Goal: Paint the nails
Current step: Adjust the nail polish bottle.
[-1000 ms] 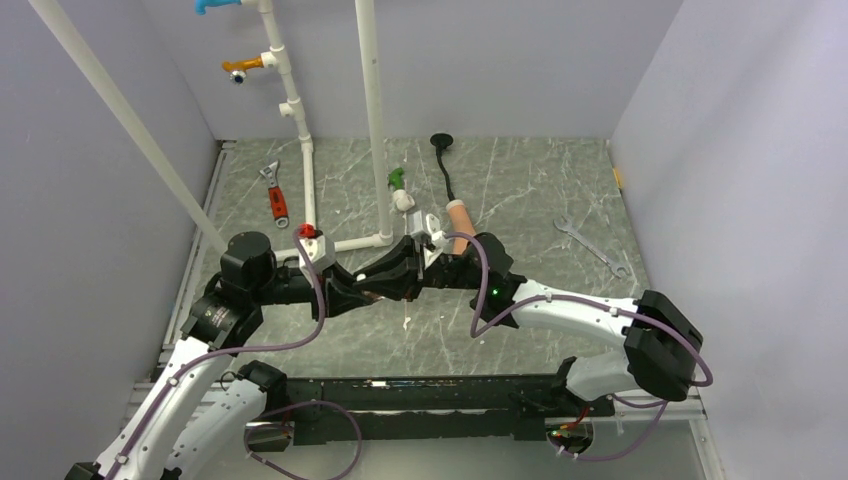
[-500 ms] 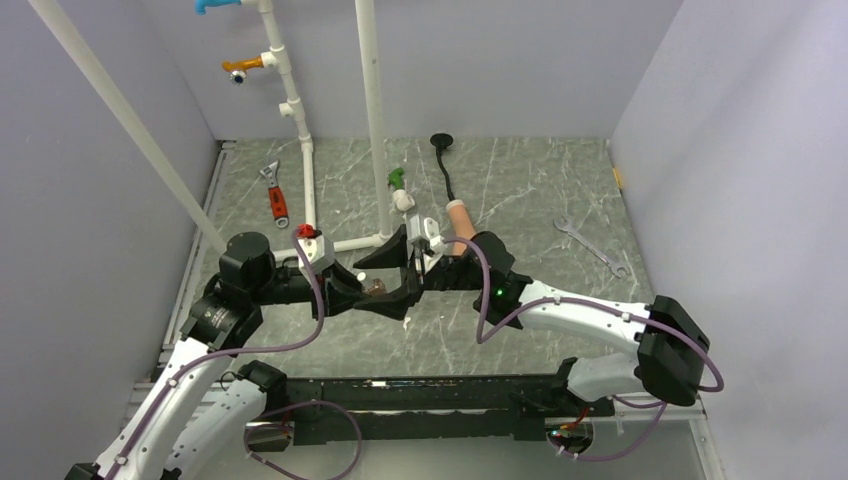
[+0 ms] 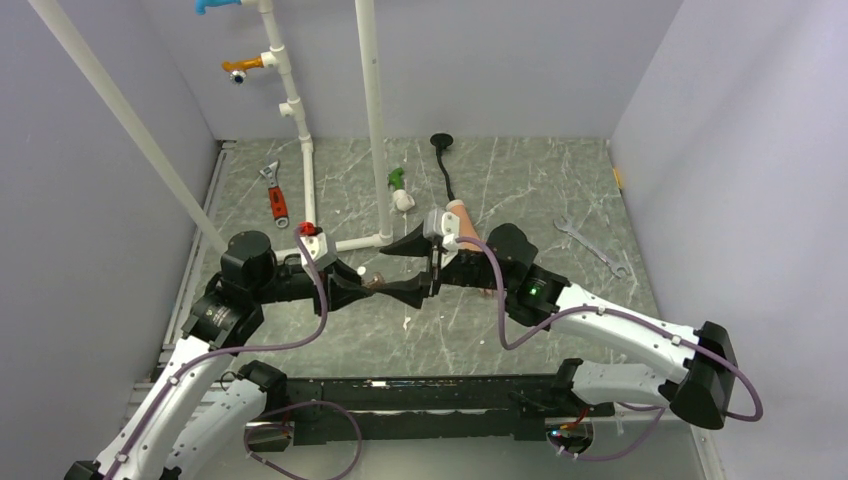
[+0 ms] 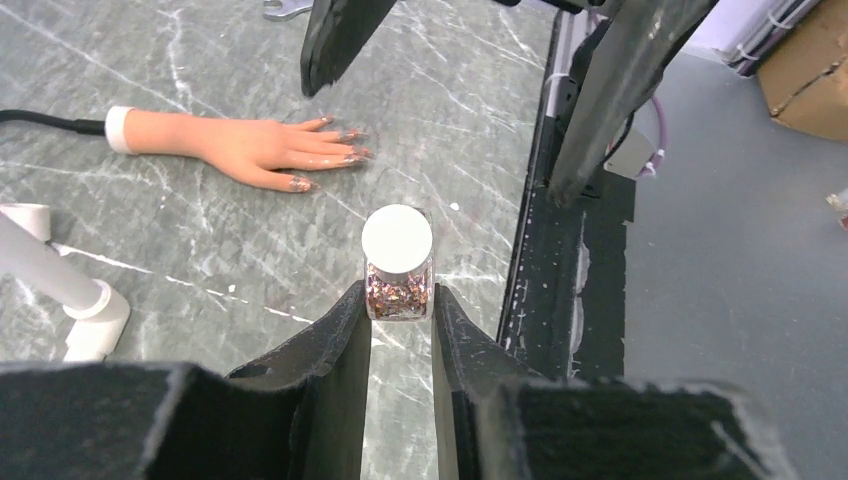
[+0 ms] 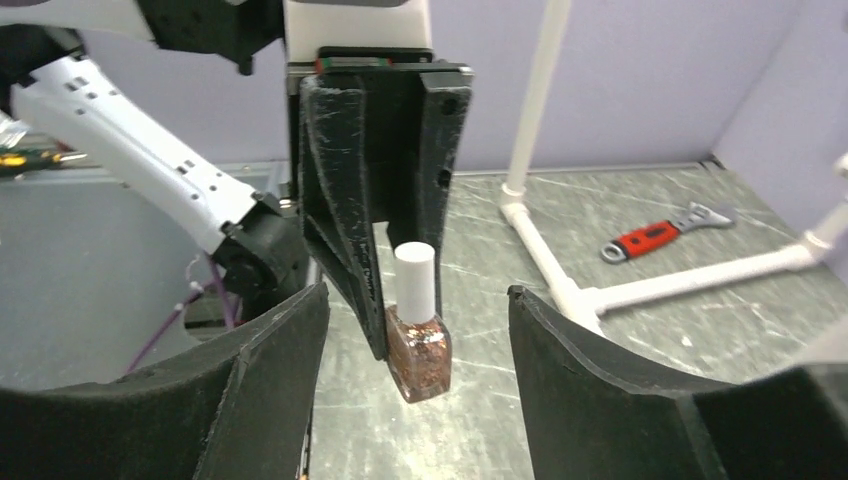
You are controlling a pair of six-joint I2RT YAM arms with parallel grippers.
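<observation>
Gripping the bottle (image 5: 420,352) by its glass, the left end effector (image 4: 400,298) offers the cap (image 5: 414,272) to the wide-spread right end effector (image 5: 417,300), which should centre, close squarely, then twist. The nails (image 4: 335,150) lie on the tabletop (image 4: 200,250), at the bottle's eleven o'clock in the left wrist view.

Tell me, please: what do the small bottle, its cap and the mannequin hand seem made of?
The bottle looks like clear glass: glossy, with coppery glitter showing through. Its cap seems matte white plastic, smooth and opaque. The mannequin hand appears rubber or silicone, matte and skin-coloured; which one, I cannot tell.
</observation>
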